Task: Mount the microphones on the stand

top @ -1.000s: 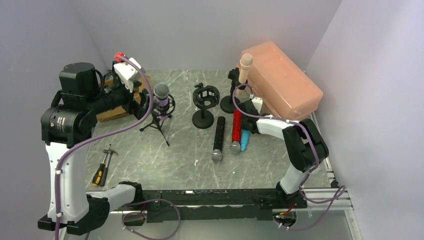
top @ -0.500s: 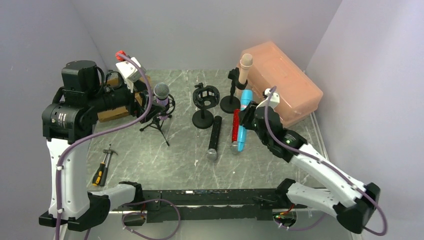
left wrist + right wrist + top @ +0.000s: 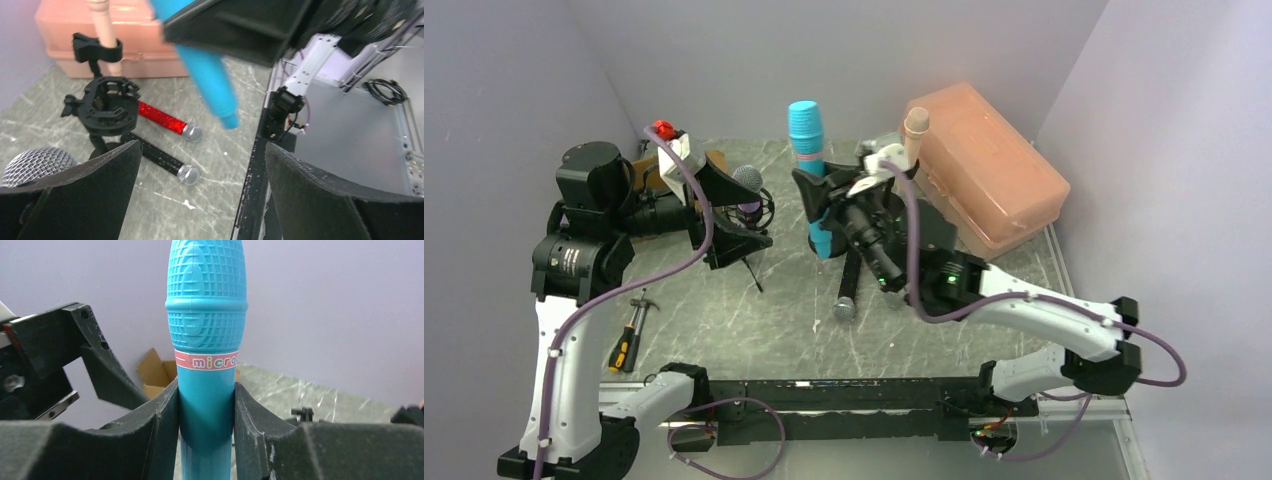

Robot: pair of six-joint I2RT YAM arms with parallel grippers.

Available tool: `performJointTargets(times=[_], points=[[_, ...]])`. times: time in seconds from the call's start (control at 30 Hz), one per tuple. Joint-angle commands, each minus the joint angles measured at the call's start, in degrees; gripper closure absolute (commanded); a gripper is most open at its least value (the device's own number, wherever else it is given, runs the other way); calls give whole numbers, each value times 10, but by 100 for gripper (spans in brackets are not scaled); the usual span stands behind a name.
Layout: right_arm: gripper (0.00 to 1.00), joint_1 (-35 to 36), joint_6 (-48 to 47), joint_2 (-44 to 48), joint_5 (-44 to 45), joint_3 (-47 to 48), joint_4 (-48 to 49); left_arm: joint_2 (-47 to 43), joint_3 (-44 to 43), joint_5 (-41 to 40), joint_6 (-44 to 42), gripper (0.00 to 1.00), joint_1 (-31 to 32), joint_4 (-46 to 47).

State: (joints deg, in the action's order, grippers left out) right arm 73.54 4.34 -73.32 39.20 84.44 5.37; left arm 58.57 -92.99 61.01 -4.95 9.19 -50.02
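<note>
My right gripper (image 3: 836,198) is shut on the light blue microphone (image 3: 808,140), holding it upright, head up, over the middle of the table; its fingers clamp the handle (image 3: 206,410). The black shock-mount stand (image 3: 107,100) is empty, with the blue microphone (image 3: 207,80) held above it. The peach microphone (image 3: 914,125) stands in a clip stand. The purple microphone's mesh head (image 3: 746,183) sits in a tripod stand, and my left gripper (image 3: 729,215) is open right beside it, holding nothing. The red microphone (image 3: 162,116) and black microphone (image 3: 851,275) lie on the table.
A large peach plastic box (image 3: 989,165) fills the back right. A hammer and a screwdriver (image 3: 629,335) lie at the front left. A cardboard box (image 3: 155,371) sits behind the left arm. Purple walls close in both sides.
My right arm has lifted the blue microphone off the table, carried it left and stood it upright above the middle stand. The left gripper has tilted slightly beside the purple microphone.
</note>
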Motion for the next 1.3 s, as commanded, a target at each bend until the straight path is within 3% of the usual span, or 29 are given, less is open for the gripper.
performJointTargets(times=[0.0,0.17,0.47,0.67,0.77,0.87,0.93,0.97,1.0,1.03,1.07,1.1,1.13,1.27], points=[[100,2,-144,-45,-40,25,200,-20,29,83,102,1,-3,117],[100,6,-129,-68,-67,32,262,-34,82,79,178,1,-3,198],[100,18,-61,-90,-95,27,322,-35,123,84,228,1,-3,287],[100,32,-44,-112,-126,42,323,-34,121,80,216,1,-3,289],[100,35,-33,-121,-143,55,305,-34,127,94,236,24,-3,315],[100,35,-24,-127,-146,72,272,-32,109,81,203,56,-3,274],[100,33,-13,-130,-151,97,220,-29,89,65,162,85,-3,233],[95,30,-6,-129,-156,108,189,-28,80,48,142,98,-3,215],[87,26,5,-129,-159,119,158,-29,75,35,127,100,-3,199],[70,17,19,-128,-172,130,123,-31,71,25,114,100,-3,188],[62,7,36,-127,-189,144,85,-33,69,20,98,100,-3,178],[43,-4,53,-128,-201,157,33,-35,68,20,85,100,-3,170],[35,-17,70,-134,-218,177,-9,-37,67,26,75,100,-3,163],[25,-41,98,-154,-268,237,-102,-36,63,36,57,100,-3,148]])
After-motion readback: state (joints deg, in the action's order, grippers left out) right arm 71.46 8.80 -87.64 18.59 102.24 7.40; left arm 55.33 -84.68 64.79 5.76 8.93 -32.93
